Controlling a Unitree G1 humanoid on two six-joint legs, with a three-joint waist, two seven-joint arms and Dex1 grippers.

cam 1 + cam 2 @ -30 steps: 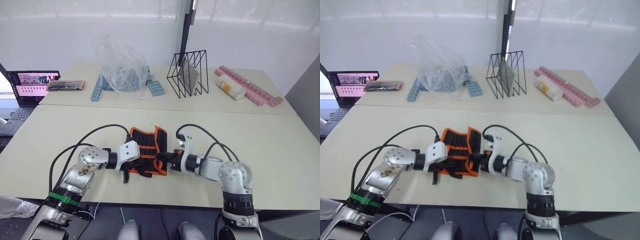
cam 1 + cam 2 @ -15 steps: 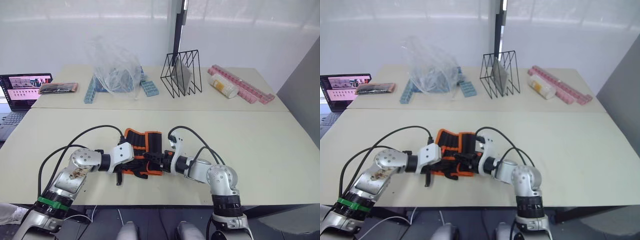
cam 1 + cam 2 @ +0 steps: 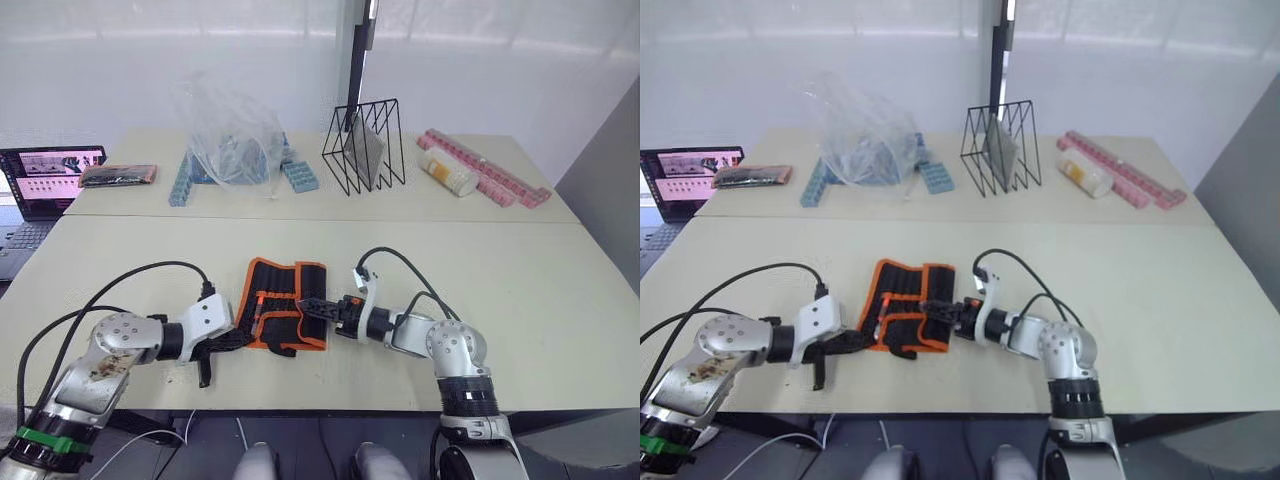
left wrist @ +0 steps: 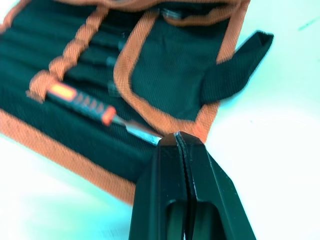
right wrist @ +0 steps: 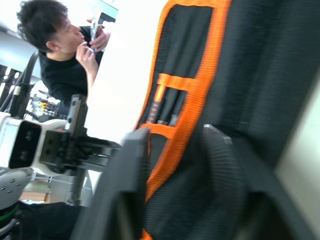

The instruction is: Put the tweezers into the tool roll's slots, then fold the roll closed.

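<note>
Roll: tool roll [image 3: 282, 317] lies partly folded on the counter [image 3: 520, 290], between both tools.
Left tool [image 4: 181, 145]: pressed together, just beside the roll's edge.
Right tool [image 3: 312, 308]: spread over the roll's fabric.

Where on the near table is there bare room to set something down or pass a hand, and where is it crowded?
Free: the near table right of the right claw, and the strip between the tool roll and the table seam. Also left, toward the laptop. Crowded: the front edge, with the roll between both claws, left claw included.
</note>
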